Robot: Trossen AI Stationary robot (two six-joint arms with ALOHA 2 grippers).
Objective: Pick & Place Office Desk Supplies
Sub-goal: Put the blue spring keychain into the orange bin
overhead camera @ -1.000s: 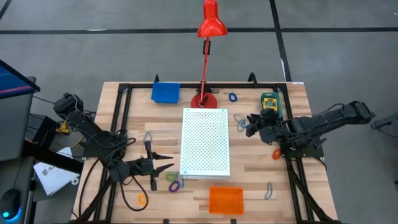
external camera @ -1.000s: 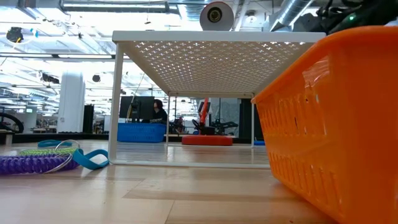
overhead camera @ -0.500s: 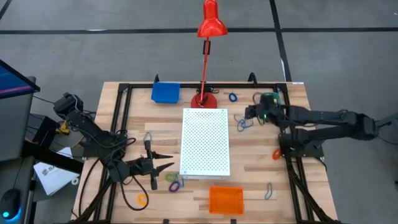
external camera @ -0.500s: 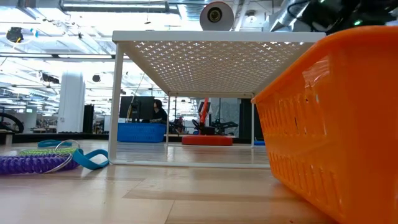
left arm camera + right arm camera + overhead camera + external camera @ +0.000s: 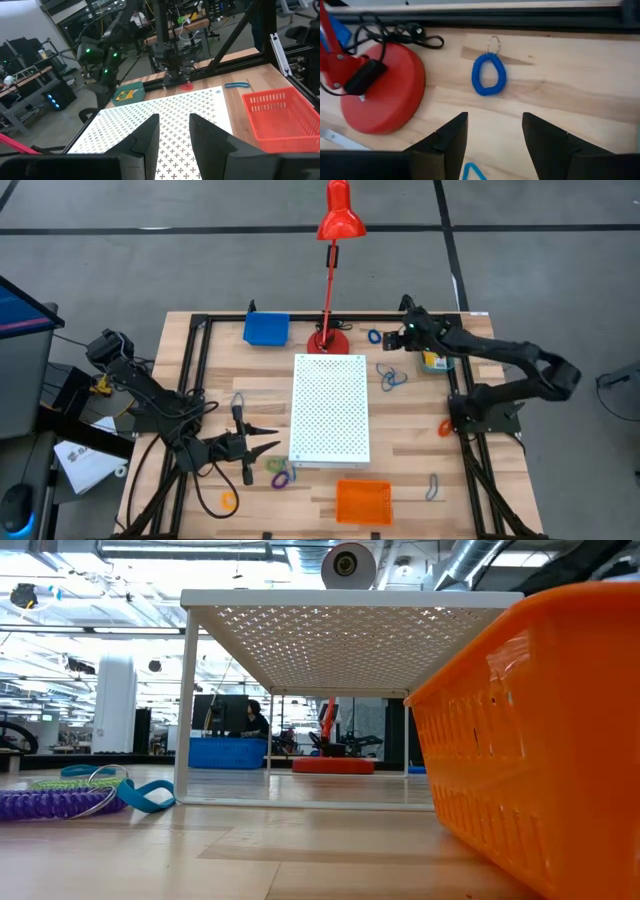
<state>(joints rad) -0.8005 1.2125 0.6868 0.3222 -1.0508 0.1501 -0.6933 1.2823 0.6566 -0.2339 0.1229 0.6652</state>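
My right gripper point(image 5: 403, 337) point(image 5: 492, 145) hovers open over the far right of the table. A blue coil loop point(image 5: 374, 337) point(image 5: 489, 74) lies flat just ahead of its fingers, beside the red lamp's base point(image 5: 385, 87). A yellow-and-green crayon box point(image 5: 435, 361) point(image 5: 127, 93) lies partly hidden under the right arm. Blue clips point(image 5: 390, 377) lie right of the white perforated board point(image 5: 330, 408). My left gripper point(image 5: 268, 444) point(image 5: 175, 145) waits open at the board's near left corner, holding nothing. A blue tray point(image 5: 266, 329) and an orange tray point(image 5: 362, 502) point(image 5: 540, 730) stand on the table.
Purple, green and teal loops point(image 5: 280, 472) point(image 5: 70, 795) lie near the board's near left corner. An orange loop point(image 5: 445, 427), a grey clip point(image 5: 432, 487) and another orange loop point(image 5: 229, 501) lie scattered. The lamp's stem point(image 5: 329, 270) rises at the far middle. A black frame point(image 5: 200, 340) borders the table.
My right gripper has swung from beside the blue clips toward the table's far edge and a little to the left, tipping further down, and now hangs over the spot next to the blue coil loop. Nothing on the table has moved.
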